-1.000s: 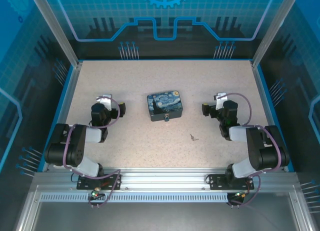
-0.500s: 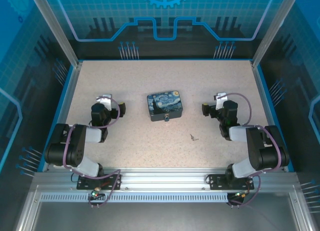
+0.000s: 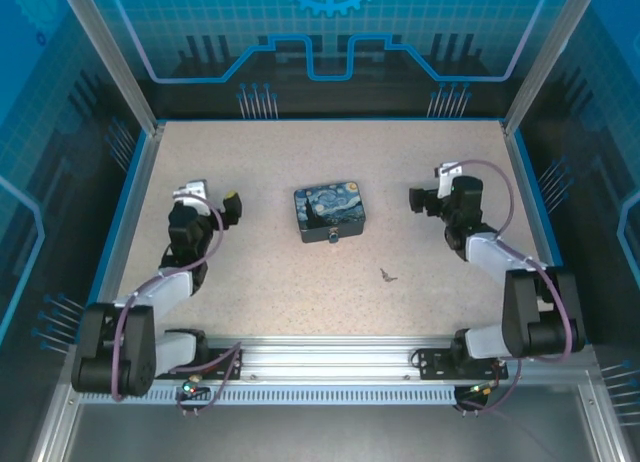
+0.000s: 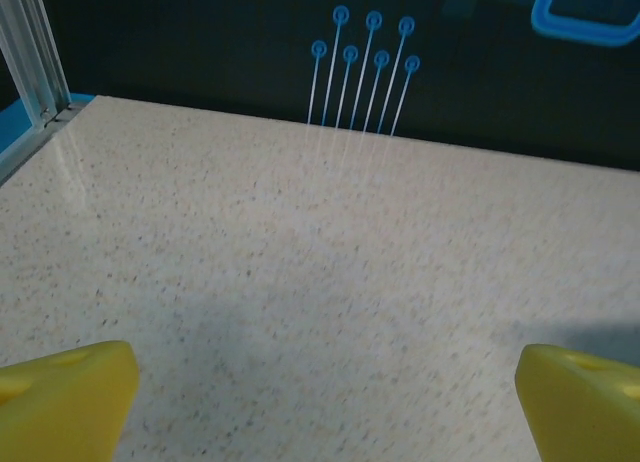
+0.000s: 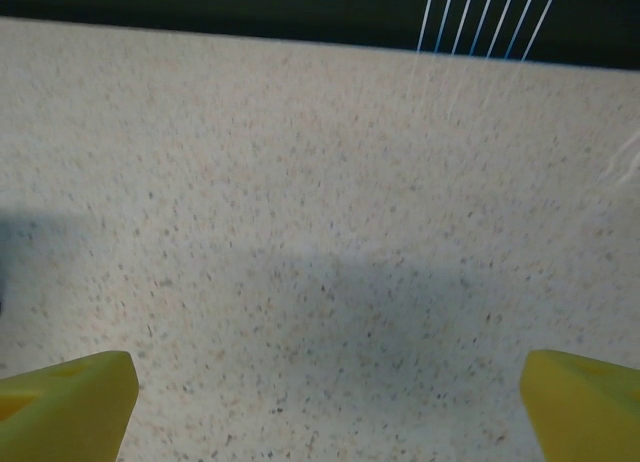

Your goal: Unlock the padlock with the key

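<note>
From the top external view, the blue-and-yellow swirl-painted box (image 3: 330,212) sits just above the middle of the frame on the speckled table (image 3: 280,282). The padlock (image 3: 333,237) hangs as a tiny silvery speck at the box's lower edge, touching it. Down and to the right of the box, well apart from it, the key (image 3: 387,275) lies flat on the table as a thin dark sliver with nothing touching it. The left gripper (image 3: 208,202) is at the left of the frame, level with the box and well clear of it, jaws spread and nothing between them. On the right, the right gripper (image 3: 440,194) mirrors it, near the box's height and up and right of the key, jaws also spread wide and empty.

In the left wrist view, two yellow fingertips (image 4: 62,394) sit in the bottom corners, as far apart as the frame allows. The left gripper (image 4: 320,402) has only bare speckled table (image 4: 300,242) between them, running up to a dark wall with thin blue lines (image 4: 362,72).

The right wrist view shows the same: yellow fingertips (image 5: 65,397) in each lower corner and the right gripper (image 5: 325,407) gaping over bare table (image 5: 320,182), with a soft shadow across the middle of the frame
</note>
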`<state>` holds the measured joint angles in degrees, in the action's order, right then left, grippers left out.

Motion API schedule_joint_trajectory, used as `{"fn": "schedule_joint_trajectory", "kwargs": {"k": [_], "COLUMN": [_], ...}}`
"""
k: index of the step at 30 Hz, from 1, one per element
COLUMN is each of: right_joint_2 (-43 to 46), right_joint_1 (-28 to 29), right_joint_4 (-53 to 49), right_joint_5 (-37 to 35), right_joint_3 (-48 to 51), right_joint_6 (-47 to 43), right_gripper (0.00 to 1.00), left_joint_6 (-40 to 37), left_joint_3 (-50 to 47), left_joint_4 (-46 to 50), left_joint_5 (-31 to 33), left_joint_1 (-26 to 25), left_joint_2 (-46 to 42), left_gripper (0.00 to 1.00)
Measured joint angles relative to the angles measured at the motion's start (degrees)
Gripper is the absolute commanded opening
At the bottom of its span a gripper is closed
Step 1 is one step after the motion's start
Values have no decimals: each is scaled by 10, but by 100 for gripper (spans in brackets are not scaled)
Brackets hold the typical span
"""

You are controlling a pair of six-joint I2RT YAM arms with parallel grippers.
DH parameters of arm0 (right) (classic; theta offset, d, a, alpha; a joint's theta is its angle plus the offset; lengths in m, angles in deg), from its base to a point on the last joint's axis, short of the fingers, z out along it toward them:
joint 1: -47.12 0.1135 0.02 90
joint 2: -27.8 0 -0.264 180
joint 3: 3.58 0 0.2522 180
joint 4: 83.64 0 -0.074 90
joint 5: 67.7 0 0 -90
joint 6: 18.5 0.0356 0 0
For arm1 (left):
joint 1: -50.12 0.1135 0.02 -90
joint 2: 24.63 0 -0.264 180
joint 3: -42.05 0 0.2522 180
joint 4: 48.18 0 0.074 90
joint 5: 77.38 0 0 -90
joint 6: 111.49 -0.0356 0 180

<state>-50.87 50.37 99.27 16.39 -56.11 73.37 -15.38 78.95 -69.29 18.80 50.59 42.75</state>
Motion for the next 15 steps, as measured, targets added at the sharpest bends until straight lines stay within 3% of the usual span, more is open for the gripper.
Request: {"fn": "schedule_joint_trajectory", "kwargs": {"k": [4,8,15], "right_joint_2": [33,60,59], "right_joint_1": [21,40,117], "right_joint_4": [-130,-231,-319], "right_joint_5": [10,82,174], "right_joint_3": [-70,-116,-163], "right_joint_6": [23,82,173], "right_gripper": [100,100,100], "left_joint_6": [66,136,210], "left_joint_3": [88,152,212], "left_joint_4": [122,218,325], "left_joint_5": [-36,-94,-172], "left_joint_1": [0,-3,-57], "left_joint_2": [-12,-6,48], "left_gripper": [99,99,99]}}
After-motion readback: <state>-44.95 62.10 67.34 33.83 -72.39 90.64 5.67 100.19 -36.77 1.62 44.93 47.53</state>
